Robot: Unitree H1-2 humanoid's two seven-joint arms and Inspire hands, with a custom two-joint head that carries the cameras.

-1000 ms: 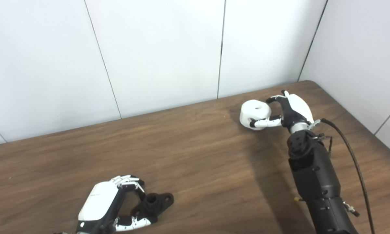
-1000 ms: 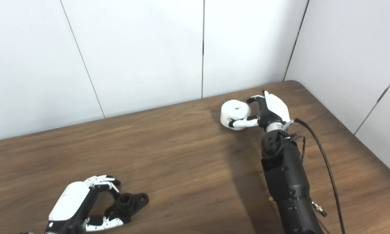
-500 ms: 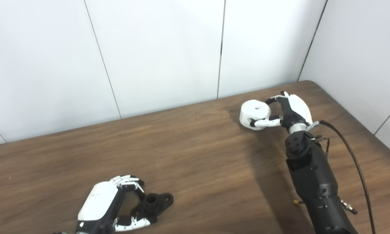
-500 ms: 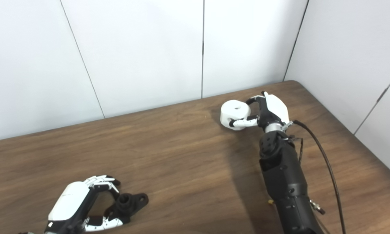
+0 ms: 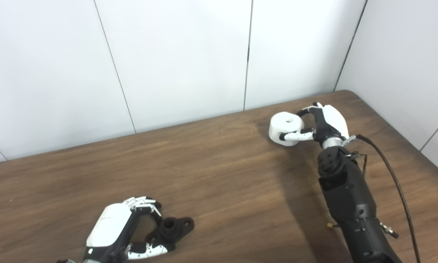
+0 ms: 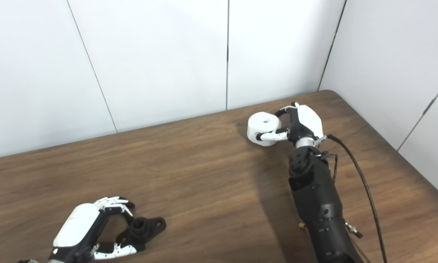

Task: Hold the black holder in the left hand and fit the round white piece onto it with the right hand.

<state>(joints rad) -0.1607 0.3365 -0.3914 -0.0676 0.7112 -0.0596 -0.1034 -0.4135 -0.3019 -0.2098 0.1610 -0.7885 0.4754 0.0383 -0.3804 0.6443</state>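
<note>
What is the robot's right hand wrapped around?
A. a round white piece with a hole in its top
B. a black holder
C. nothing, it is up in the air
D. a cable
A: the right hand has its fingers and thumb curled around the round white piece, which sits on the table near the far right corner.

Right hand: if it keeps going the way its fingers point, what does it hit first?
The white piece. The right hand points left across the table, its fingers already around the piece. Past that, bare table; the holder lies well off that line.
</note>
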